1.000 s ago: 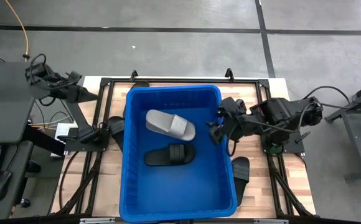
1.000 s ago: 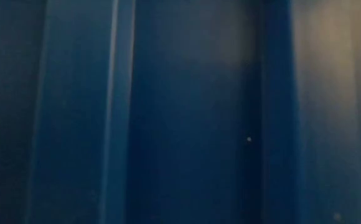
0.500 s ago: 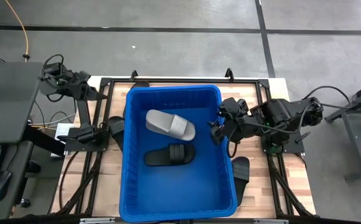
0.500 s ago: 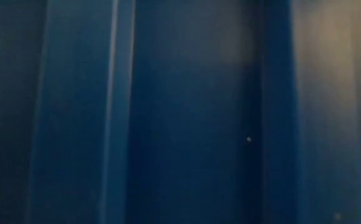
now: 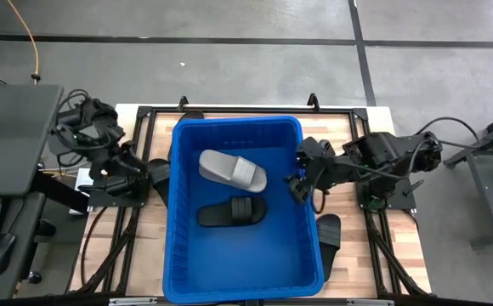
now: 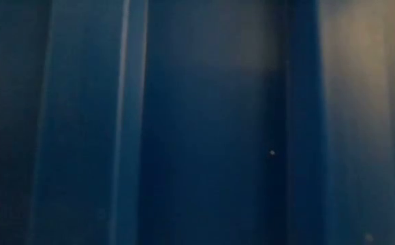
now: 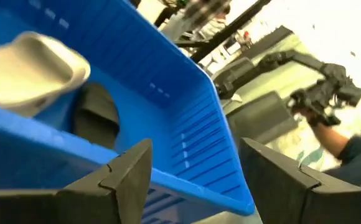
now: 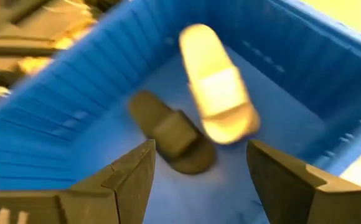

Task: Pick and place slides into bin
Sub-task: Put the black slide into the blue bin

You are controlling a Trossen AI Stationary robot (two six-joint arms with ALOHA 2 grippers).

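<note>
High view, bin: the blue bin (image 5: 242, 208) sits in the middle of the wooden table (image 5: 348, 136), filling most of it.
High view, slides inside: a grey slide (image 5: 232, 170) lies toward the far half of the bin floor, and a black slide (image 5: 232, 212) lies just nearer than it, close beside but apart.
High view, slides outside: one black slide (image 5: 328, 233) rests on the table just beside the bin's right wall; another black slide (image 5: 158, 175) shows at the bin's left wall, near the left arm's base.
High view, right gripper: the right gripper (image 5: 300, 178) hangs over the bin's right rim, fingers spread with nothing between them.
High view, left gripper: the left gripper (image 5: 126, 158) is off the bin's left side, over the table edge, well apart from the slides in the bin; its fingers are too small here to judge.

Low view, bin: only a dark blue ribbed wall (image 6: 204, 122) fills the picture.

Left wrist view, pincer: the two dark fingers (image 7: 127, 177) stand spread, empty, with the bin's rim (image 7: 187, 177) seen between them.
Left wrist view, contents: the grey slide (image 7: 31, 71) and the black slide (image 7: 96, 115) lie inside the bin.
Left wrist view, room: a person's arm (image 7: 355, 152) shows beyond the table.

Right wrist view, pincer: fingers (image 8: 127, 183) spread wide, holding nothing, above the bin interior.
Right wrist view, contents: the pale slide (image 8: 218, 87) and the dark slide (image 8: 171, 134) lie side by side on the bin floor, close together.
</note>
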